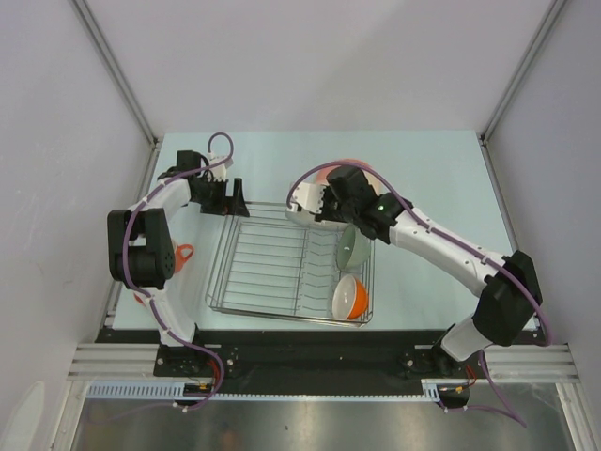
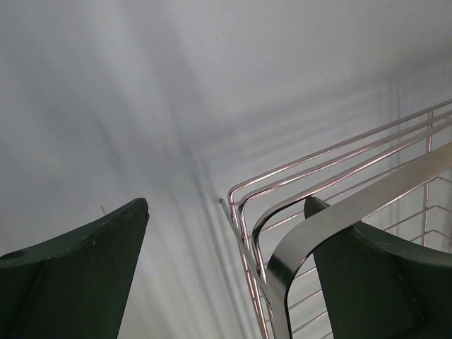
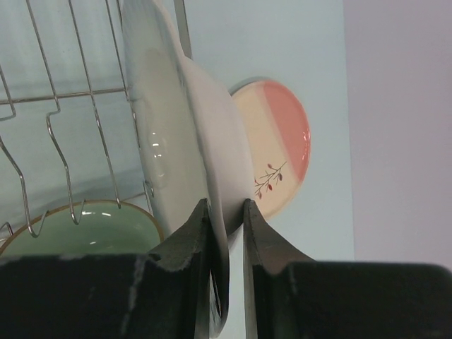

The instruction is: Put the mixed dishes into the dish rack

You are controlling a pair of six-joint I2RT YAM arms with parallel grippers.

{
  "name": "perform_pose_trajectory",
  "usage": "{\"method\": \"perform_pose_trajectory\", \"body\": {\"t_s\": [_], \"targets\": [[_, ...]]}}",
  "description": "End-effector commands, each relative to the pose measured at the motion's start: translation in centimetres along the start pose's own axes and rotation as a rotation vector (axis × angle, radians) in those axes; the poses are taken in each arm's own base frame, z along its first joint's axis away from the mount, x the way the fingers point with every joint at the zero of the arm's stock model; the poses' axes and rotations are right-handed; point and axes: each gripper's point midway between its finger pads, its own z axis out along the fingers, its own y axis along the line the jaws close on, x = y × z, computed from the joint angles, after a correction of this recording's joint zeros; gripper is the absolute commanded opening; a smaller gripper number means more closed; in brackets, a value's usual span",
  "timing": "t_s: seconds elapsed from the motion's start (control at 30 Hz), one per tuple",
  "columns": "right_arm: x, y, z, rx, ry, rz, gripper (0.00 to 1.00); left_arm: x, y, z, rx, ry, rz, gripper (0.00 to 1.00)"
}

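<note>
The chrome dish rack stands mid-table. A sage green bowl and an orange-outside bowl stand on edge at its right end. My right gripper is shut on the rim of the white shallow bowl and holds it on edge at the rack's far right corner. In the right wrist view the fingers pinch the white bowl, with the pink-and-cream plate flat on the table behind it and the green bowl below. My left gripper is open astride the rack's far left corner.
An orange mug sits on the table left of the rack, against the left arm. A reddish bit shows under that arm; I cannot tell what it is. Enclosure walls and frame posts stand close on both sides.
</note>
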Motion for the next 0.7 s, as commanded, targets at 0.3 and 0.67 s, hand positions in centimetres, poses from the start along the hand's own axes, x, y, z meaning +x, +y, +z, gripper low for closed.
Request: {"method": "perform_pose_trajectory", "body": {"t_s": [0.3, 0.67], "targets": [[5.1, 11.1, 1.7, -0.364, 0.225, 0.066, 0.00, -1.9, -0.2, -1.3, -0.023, -0.069, 0.069, 0.97], [4.7, 14.9, 3.9, -0.458, 0.242, 0.115, 0.00, -2.0, -0.2, -1.4, -0.031, -0.070, 0.073, 0.97]]}}
